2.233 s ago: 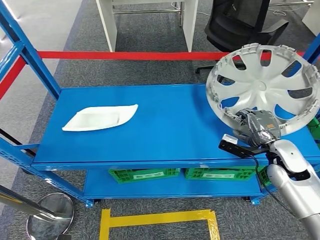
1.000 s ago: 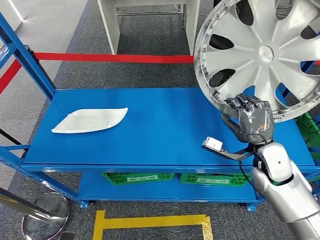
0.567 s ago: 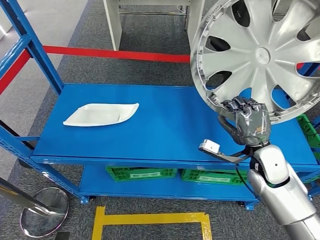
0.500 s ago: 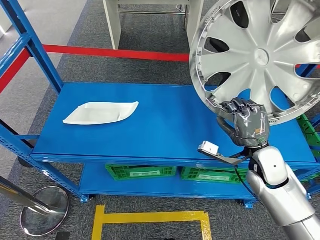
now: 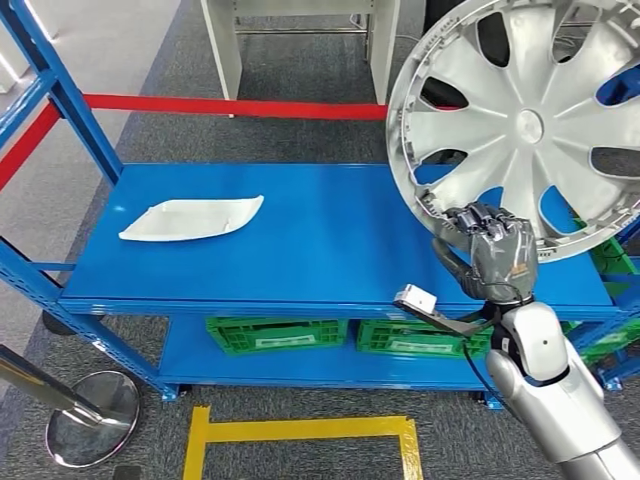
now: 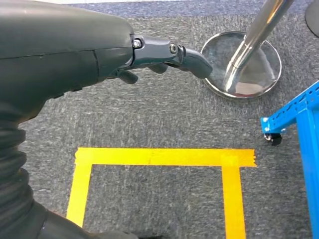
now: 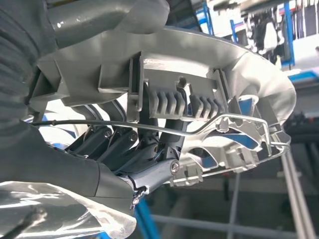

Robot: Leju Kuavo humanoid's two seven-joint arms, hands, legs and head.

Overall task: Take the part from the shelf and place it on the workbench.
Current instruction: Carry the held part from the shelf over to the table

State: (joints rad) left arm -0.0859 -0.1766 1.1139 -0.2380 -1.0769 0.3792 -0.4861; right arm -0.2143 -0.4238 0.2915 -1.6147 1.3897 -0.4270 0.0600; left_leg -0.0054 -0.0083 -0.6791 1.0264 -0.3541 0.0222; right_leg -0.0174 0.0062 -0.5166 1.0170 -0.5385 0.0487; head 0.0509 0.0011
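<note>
Currently, we are gripping the silver wheel cover (image 5: 528,125) with our right hand (image 5: 494,250), whose fingers are curling around the lower rim; in the right wrist view, the fingers (image 7: 124,149) are hooking behind the ribbed rim of the cover (image 7: 211,84). The cover is standing nearly upright in the air, above the right end of the blue shelf (image 5: 324,250). A white part (image 5: 192,218) is lying flat on the shelf's left portion, well apart from the cover. Our left hand (image 6: 112,50) is hanging over the grey carpet, fingers extended and holding nothing, near a yellow tape outline (image 6: 158,157) and a stanchion base (image 6: 244,67).
</note>
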